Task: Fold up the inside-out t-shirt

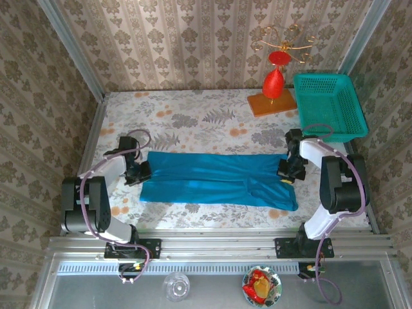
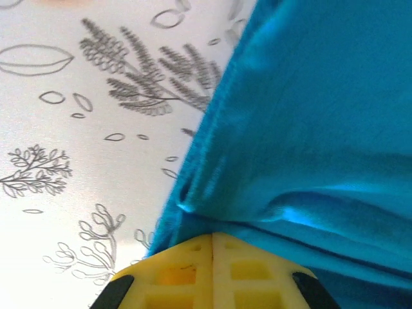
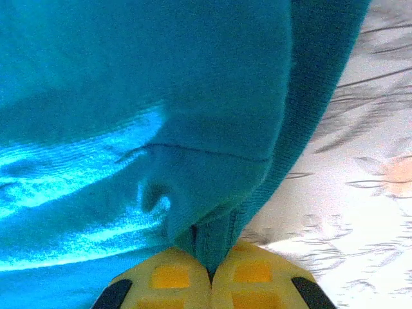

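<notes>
1. The blue t-shirt (image 1: 219, 180) is laid out flat in a long strip across the near half of the table (image 1: 193, 116). It runs left to right between the two arms, and the right end looks a bit wider and lumpier than the left.
2. The left gripper (image 1: 143, 172) is at the shirt's left end. On the left wrist cam its yellow pads (image 2: 174, 270) are pressed together, and the t-shirt (image 2: 309, 129) bunches up right at the tips of the left gripper (image 2: 212, 241), so it looks like it's pinching the fabric edge there. The cloth rises away from the tips in a fold, with the flowery table (image 2: 77, 161) off to the left.
3. The right gripper (image 1: 286, 172) is at the shirt's right end. The right wrist cam is clearer: a tuck of the t-shirt (image 3: 129, 96) is wedged right into the seam of the right gripper (image 3: 211, 267) between its two yellow pads (image 3: 170, 277), so it's clamped on the fabric. A seam line runs across the cloth just above it, and the table (image 3: 360, 161) shows on the right.
4. Further out, a green mesh basket (image 1: 322, 77) sits at the far right corner, well apart from the shirt.
5. Just left of the basket is a red ornament (image 1: 273, 80) on a wooden base (image 1: 270, 103).
6. Down in front of the arm mounts are a clear glass (image 1: 176, 285) and a small dish (image 1: 261, 285) with something red in it.
</notes>
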